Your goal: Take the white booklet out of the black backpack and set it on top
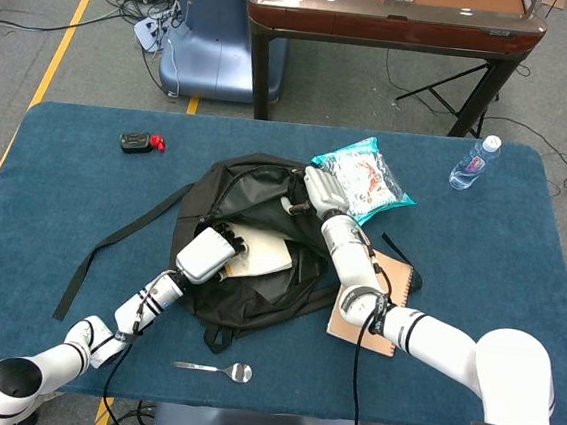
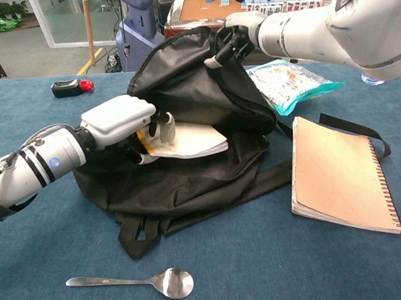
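Note:
The black backpack (image 1: 246, 289) (image 2: 189, 184) lies in the middle of the table with its mouth held open. Its upper flap is gripped and lifted by my right hand (image 1: 318, 191) (image 2: 238, 34). The white booklet (image 1: 264, 256) (image 2: 193, 140), with a yellow spine edge, sticks partly out of the opening. My left hand (image 1: 207, 253) (image 2: 128, 120) is at the bag's mouth with its fingers curled down over the booklet's left edge, thumb below it, holding it.
A brown spiral notebook (image 1: 375, 307) (image 2: 340, 176) lies right of the bag. A spoon (image 1: 216, 369) (image 2: 137, 281) sits near the front edge. A snack bag (image 1: 365, 178) (image 2: 288, 83), water bottle (image 1: 474, 163) and small black-red device (image 1: 140, 142) (image 2: 69, 87) stand further back.

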